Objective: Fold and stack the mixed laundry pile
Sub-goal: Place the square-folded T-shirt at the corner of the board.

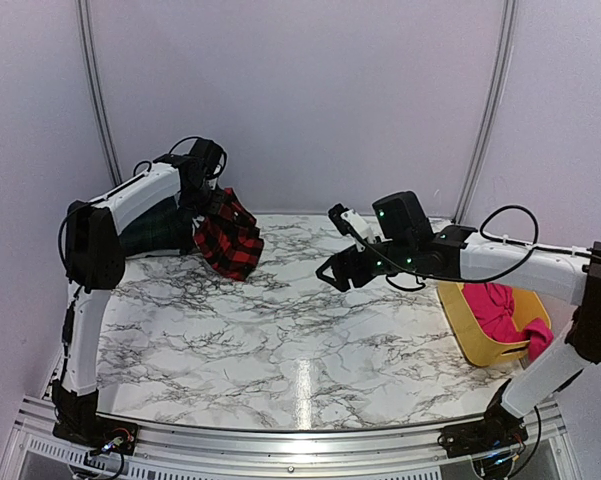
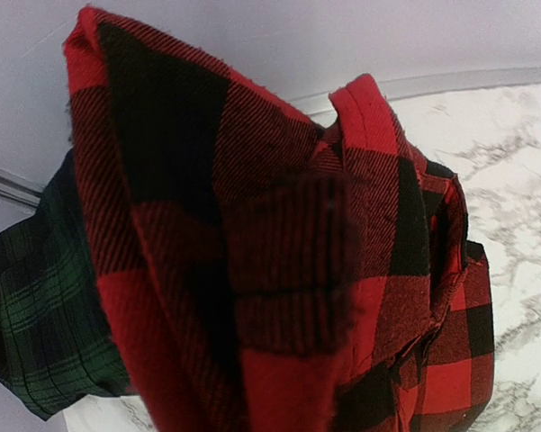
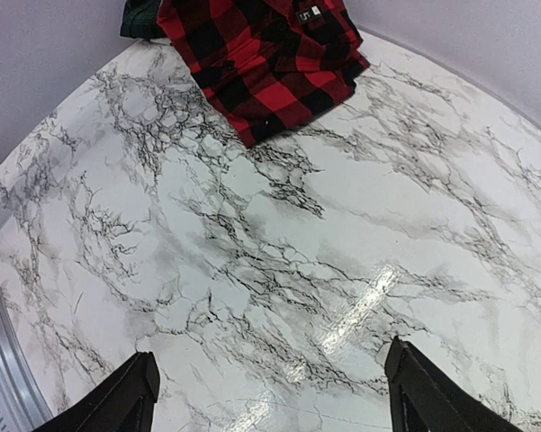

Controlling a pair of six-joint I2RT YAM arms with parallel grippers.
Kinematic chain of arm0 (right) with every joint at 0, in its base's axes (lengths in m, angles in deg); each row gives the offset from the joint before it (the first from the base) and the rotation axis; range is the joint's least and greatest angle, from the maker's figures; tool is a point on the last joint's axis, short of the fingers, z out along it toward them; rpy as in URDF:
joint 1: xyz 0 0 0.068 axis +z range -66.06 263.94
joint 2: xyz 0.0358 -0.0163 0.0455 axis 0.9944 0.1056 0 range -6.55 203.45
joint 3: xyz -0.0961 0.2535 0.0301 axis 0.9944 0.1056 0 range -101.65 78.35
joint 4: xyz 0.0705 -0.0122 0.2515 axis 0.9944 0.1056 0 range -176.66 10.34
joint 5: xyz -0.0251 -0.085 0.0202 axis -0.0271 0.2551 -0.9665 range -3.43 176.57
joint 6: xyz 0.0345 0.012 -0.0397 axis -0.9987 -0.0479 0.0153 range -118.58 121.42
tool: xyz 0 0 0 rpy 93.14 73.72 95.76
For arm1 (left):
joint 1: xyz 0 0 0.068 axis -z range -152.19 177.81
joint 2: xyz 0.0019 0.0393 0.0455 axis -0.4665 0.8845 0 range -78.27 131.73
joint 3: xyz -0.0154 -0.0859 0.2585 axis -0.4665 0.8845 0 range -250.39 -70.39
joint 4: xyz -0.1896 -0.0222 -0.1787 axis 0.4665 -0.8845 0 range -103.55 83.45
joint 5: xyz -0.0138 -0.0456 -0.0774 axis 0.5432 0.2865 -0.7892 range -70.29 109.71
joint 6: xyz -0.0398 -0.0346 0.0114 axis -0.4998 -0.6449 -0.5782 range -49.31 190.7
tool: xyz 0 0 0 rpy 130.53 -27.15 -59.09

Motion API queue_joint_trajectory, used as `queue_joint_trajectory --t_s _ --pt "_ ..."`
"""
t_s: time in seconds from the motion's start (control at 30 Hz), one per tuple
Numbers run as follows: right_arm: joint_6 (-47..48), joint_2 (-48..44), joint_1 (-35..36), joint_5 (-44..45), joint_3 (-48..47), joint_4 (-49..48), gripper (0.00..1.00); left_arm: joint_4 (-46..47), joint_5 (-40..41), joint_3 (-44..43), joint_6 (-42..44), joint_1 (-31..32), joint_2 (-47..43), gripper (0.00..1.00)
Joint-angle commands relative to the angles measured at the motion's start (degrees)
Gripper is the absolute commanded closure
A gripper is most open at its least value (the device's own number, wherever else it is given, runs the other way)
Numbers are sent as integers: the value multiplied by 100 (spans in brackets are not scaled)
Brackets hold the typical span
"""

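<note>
- Top view: your left gripper (image 1: 214,205) sits at the far left of the white, grey-veined marble surface (image 1: 280,340). Its jaws are buried in cloth and clamped on the red-and-black checked flannel garment (image 1: 230,240).
- That garment hangs from the jaws in a bunch, its lower part resting on the surface near the back wall.
- The dark green-black plaid garment (image 1: 160,235) lies just behind and under the left forearm, touching the checked one.
- Your right gripper (image 1: 330,245) hovers over the middle-right of the surface, jaws wide apart with nothing between them.
- The yellow plastic tub (image 1: 465,335) stands at the right edge, beside the right arm. The plain magenta-pink garment (image 1: 495,305) is heaped inside it, with one end spilling over the near rim.
- Left wrist view: checked cloth fills about half the frame, hanging in folds close to the lens. You cannot see the fingers here.
- The green plaid shows at the lower left behind the checked cloth, and marble shows at the right.
- Right wrist view: two dark fingertips (image 3: 117,400) stand far apart at the bottom corners, above bare marble.
- The checked garment lies at the top centre, with a small white-lettered patch near its upper edge. A corner of the green plaid peeks out at its upper left.
</note>
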Motion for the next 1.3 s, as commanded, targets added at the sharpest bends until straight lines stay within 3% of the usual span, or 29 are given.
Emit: queue_joint_trajectory --t_s 0.0,0.67,1.27 --pt "-119 -61 -28 126 -58 141 17 7 153 -449 316 -316 211 100" --pt "-84 495 -34 139 -576 469 17 528 -2021 -572 45 -1355 -628 100" --pt "19 895 -35 193 -1012 684 17 759 -2953 -342 -330 -2198 -831 100"
